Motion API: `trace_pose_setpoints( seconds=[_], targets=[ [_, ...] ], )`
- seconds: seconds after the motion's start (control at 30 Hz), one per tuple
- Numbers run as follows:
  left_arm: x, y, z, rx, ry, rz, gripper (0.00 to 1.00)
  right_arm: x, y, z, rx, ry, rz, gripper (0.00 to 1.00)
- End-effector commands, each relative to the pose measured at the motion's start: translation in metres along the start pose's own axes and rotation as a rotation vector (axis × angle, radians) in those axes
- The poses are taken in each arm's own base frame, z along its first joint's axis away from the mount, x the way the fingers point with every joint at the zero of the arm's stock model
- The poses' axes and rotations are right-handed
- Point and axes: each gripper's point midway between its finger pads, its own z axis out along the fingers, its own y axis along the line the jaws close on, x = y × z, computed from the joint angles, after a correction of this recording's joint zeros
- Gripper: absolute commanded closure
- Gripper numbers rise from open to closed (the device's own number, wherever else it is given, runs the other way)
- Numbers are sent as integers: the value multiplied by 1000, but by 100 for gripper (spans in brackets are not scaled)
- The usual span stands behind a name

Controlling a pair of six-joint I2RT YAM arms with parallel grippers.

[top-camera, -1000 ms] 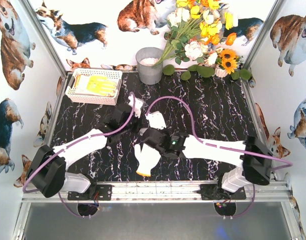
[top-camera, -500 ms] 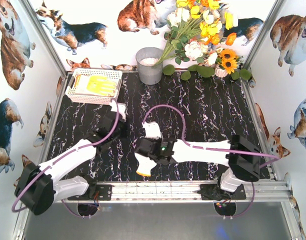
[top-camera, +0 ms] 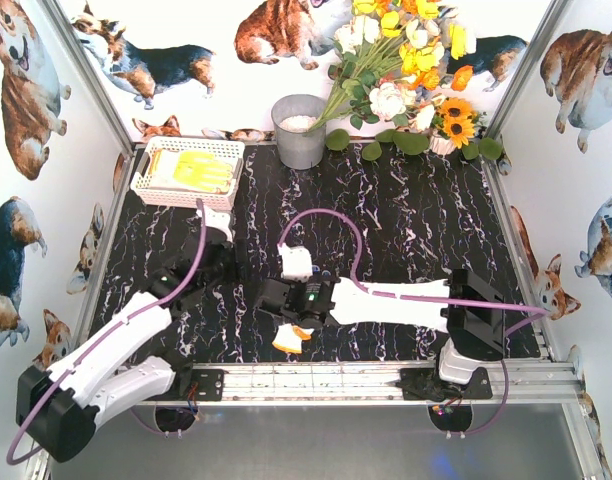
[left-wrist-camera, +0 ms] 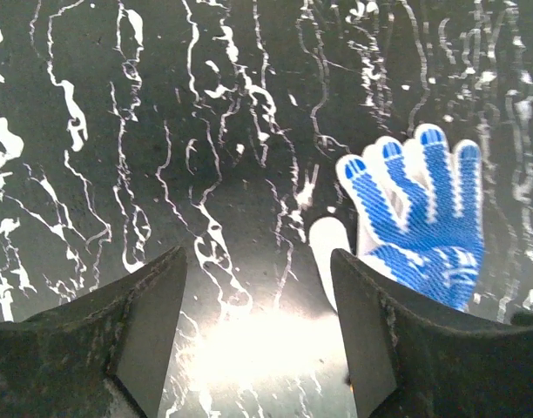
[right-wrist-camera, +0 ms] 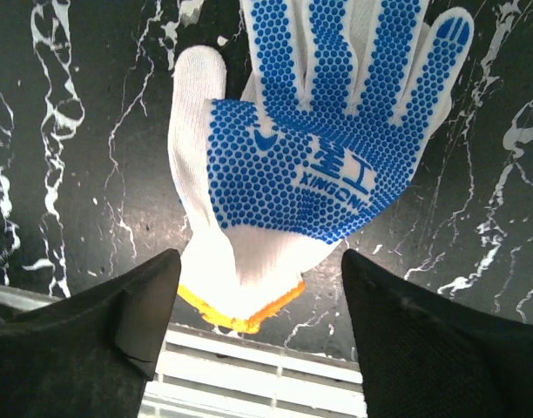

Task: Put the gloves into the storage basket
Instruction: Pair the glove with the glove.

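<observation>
A white knit glove (right-wrist-camera: 310,148) with a blue dotted palm and an orange cuff lies palm up by the table's near edge. My right gripper (right-wrist-camera: 260,261) hangs over its cuff, open, fingers clear on either side. In the top view only the cuff end of this glove (top-camera: 289,338) shows under the right gripper (top-camera: 286,316). My left gripper (left-wrist-camera: 259,261) is open over bare tabletop; a blue-palmed glove (left-wrist-camera: 419,218) lies flat just beyond its right finger (left-wrist-camera: 380,340). In the top view the left gripper (top-camera: 222,248) is at left centre. The storage basket (top-camera: 186,200) at the far left holds yellow-palmed gloves (top-camera: 201,170).
A grey metal bucket (top-camera: 299,130) stands at the back centre beside a bunch of artificial flowers (top-camera: 406,70). A metal rail (top-camera: 316,378) runs along the near edge just beyond the glove's cuff. Purple cables loop over both arms.
Both grippers have opened. The left arm swung left and back toward its base. The right gripper moved left and nearer the front edge, now over the glove's cuff.
</observation>
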Motion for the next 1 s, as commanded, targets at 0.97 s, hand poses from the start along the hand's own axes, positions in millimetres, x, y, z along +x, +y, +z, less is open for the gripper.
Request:
trace_pose_setpoints(
  seconds=[0.97],
  targets=[
    [94, -116, -42, 758, 388, -386, 33, 24, -41, -24, -271, -147, 586, 42]
  ],
)
